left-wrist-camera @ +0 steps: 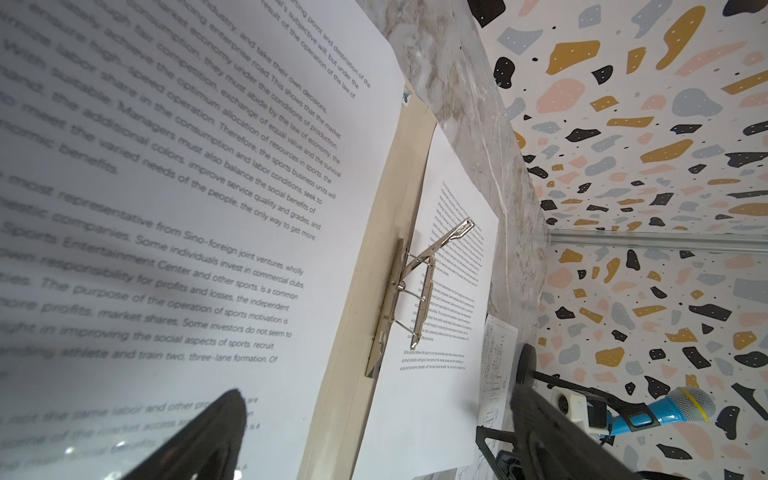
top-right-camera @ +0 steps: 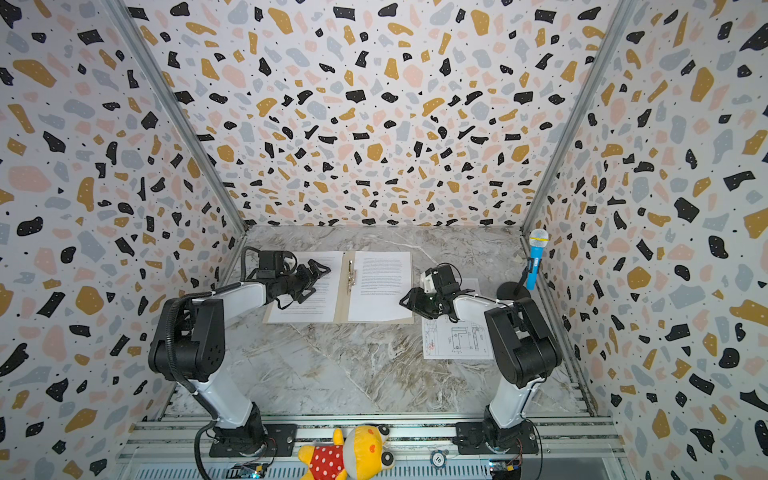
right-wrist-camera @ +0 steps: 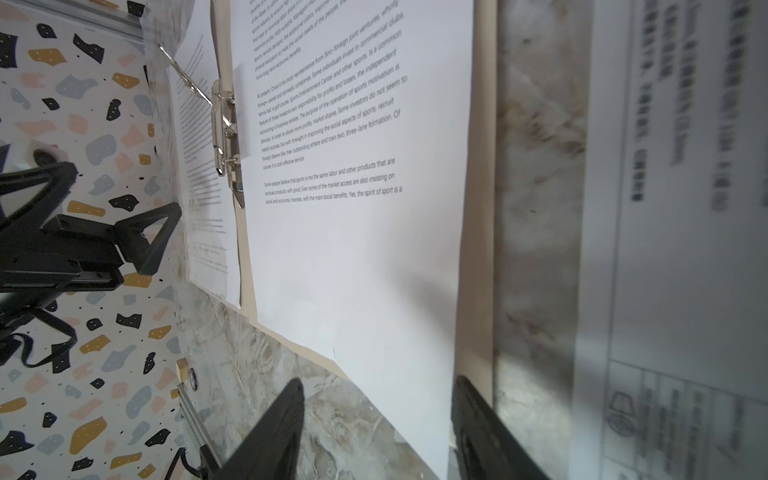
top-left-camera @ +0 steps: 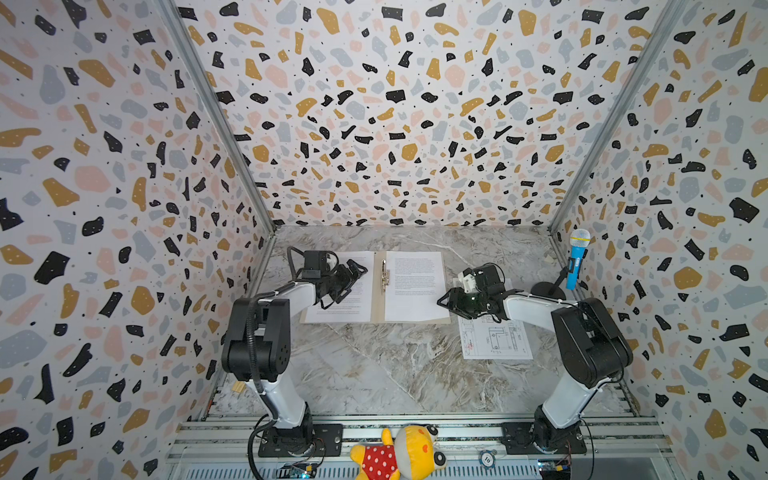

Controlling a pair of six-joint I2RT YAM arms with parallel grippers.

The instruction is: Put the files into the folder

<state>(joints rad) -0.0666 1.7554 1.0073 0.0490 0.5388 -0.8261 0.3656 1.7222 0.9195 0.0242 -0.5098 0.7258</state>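
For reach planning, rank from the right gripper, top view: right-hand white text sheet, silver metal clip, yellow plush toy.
1. White text sheet, folder's right half, beside right gripper.
2. Silver metal clip, folder spine.
3. Yellow plush toy, front rail.

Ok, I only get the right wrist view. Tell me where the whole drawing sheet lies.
Observer: The drawing sheet lies on the table to the right of the folder, outside it. The right arm crosses over its far end.
Operator: Report what the left gripper is over.
Observer: The left gripper, jaws open, hangs over the left text sheet, which lies on the folder's left half.
Operator: List what else is around.
Observer: A plush toy lies on the front rail, and a blue microphone stands by the right wall.
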